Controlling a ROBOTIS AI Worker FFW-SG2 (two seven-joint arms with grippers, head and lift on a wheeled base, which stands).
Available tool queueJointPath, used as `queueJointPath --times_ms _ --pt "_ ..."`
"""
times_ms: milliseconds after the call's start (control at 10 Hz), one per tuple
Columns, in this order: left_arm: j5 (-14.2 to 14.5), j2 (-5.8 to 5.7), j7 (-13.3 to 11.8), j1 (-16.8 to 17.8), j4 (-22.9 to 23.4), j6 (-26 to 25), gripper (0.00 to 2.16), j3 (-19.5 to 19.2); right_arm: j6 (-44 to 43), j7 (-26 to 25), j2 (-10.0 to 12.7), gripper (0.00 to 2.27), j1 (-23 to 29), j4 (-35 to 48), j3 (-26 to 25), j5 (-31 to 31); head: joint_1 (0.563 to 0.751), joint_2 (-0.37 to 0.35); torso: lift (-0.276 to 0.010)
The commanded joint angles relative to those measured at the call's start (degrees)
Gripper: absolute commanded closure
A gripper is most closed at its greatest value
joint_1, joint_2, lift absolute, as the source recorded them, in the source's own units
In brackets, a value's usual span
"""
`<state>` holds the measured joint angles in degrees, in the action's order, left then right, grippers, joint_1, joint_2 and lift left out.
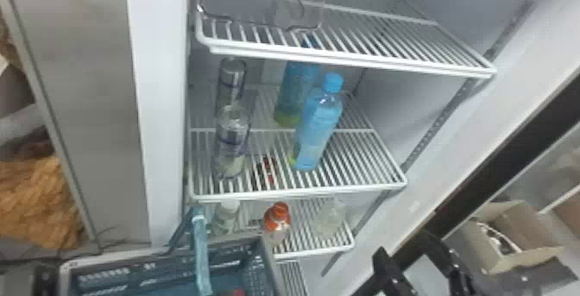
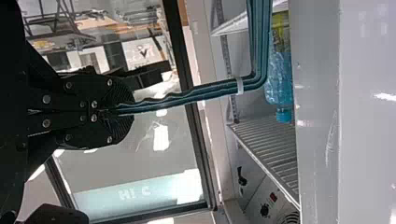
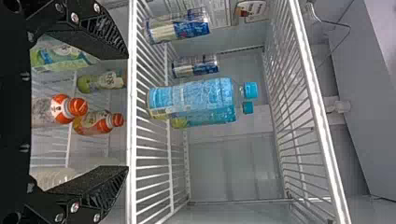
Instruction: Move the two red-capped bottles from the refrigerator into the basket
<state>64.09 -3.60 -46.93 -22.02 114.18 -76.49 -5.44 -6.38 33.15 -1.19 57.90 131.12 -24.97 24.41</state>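
Note:
My right gripper (image 1: 403, 250) stands open at the lower right of the head view, outside the refrigerator. A red-capped bottle (image 1: 278, 222) is upright on a lower shelf, behind the basket's (image 1: 172, 256) right corner. In the right wrist view my right gripper (image 3: 126, 112) has its fingers wide apart; one red-capped bottle (image 3: 70, 108) and another red-capped bottle (image 3: 100, 122) appear between them, farther off and untouched. My left gripper (image 2: 114, 111) is shut on the basket's handle (image 2: 210, 89). Something red (image 1: 236, 292) lies in the basket, mostly cut off.
Blue-capped bottles (image 1: 319, 122) and clear cans (image 1: 233, 142) stand on the middle shelf. That shelf's front edge (image 1: 302, 192) overhangs the lower bottles. White-capped (image 1: 226, 215) and pale bottles (image 1: 330, 219) flank the nearer red-capped one. A cardboard box (image 1: 496, 234) is at the right.

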Motion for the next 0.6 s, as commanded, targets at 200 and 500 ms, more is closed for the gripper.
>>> queueJointPath --times_ms 200,500 --pt "-0.3 0.43 0.0 -0.3 -0.1 -0.3 1.20 -0.5 -0.2 -0.3 0.4 0.19 3.0 0.9 -1.9 -2.7 0.695 -0.350 0.000" --pt "-0.6 0.61 0.1 -0.3 -0.2 -0.4 1.20 -0.5 -0.1 -0.5 0.6 0.19 2.3 0.7 -1.9 -3.3 0.695 -0.350 0.000"
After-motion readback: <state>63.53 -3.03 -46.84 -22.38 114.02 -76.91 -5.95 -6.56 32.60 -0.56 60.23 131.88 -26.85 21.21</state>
